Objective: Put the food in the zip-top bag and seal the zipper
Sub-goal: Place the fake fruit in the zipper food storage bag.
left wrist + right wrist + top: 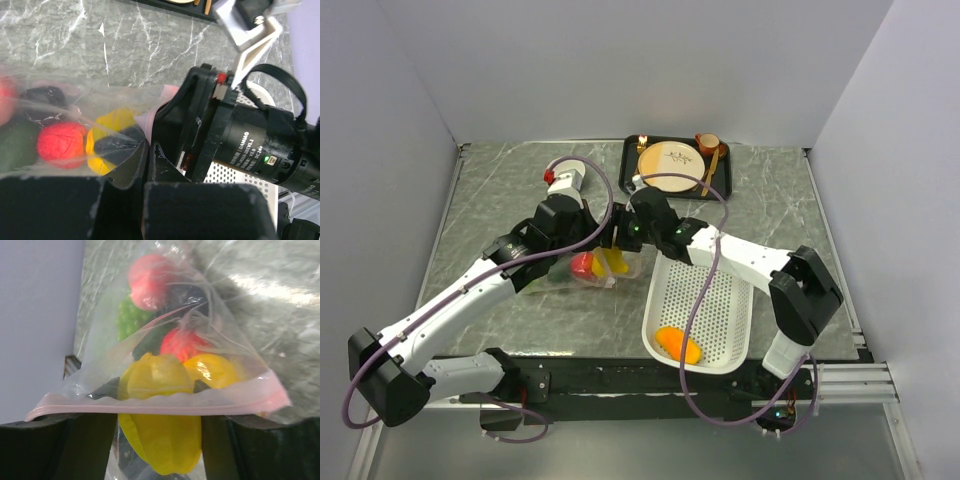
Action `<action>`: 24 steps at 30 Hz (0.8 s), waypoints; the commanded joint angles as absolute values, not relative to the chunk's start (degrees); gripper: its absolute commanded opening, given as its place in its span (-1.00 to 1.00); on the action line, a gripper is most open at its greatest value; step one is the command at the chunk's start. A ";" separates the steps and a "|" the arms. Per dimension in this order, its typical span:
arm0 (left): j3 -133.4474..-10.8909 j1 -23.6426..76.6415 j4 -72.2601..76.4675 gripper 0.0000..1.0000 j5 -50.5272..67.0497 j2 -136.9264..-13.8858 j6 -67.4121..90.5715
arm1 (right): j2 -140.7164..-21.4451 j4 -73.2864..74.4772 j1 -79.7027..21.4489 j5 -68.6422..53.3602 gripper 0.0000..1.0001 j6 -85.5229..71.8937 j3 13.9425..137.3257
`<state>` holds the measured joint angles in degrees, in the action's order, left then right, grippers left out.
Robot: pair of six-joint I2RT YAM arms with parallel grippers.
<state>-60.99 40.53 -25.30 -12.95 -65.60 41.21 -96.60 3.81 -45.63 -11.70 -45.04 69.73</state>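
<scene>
We found the clear zip-top plastic bag mid-bench, just left of the white perforated basket, on the grey marbled bench, with the pink peach, green grapes, red strawberry and a yellow piece inside. Our left claw was pinched shut on the bag's film, and our right claw was letting go of the yellow-green star-shaped piece halfway through the mouth, across the pale pink zipper strip. We judged the task well along but unfinished: an orange piece lay in the basket, and the zipper was unsealed.
</scene>
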 commanded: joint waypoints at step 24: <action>-63.63 40.78 -24.08 -0.98 -13.89 -64.16 41.13 | -87.90 16.08 -45.70 -13.99 0.21 -37.36 68.03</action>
